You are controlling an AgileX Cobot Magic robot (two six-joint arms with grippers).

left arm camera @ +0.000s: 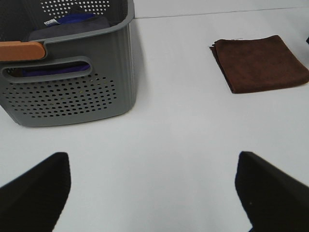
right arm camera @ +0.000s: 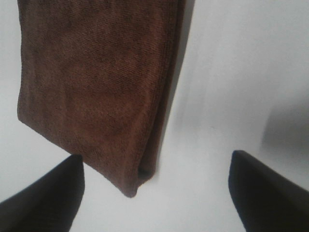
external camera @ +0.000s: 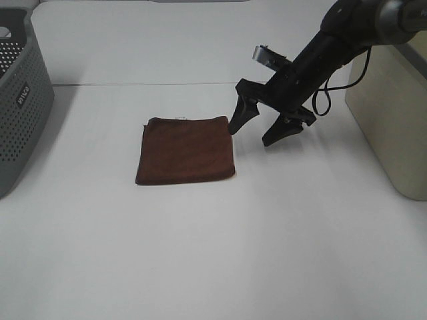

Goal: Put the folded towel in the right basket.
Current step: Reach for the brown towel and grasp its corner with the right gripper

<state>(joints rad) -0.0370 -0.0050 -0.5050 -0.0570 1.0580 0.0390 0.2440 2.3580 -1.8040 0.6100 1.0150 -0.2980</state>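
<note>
Approach, I judge: right gripper (external camera: 251,135), jaws apart and empty, hangs by the 2 o'clock corner of the folded towel (external camera: 185,150), which lies flat on the table (external camera: 267,240); next, straddle that edge, close, carry to the right basket (external camera: 393,113) at 3 o'clock; only the left wrist view shows the left gripper (left arm camera: 150,162), likewise spread.

A small white logo (external camera: 22,93) is printed sideways on the grey basket (external camera: 17,133), on its outer wall below the rim. Its letters are too small to be read.
</note>
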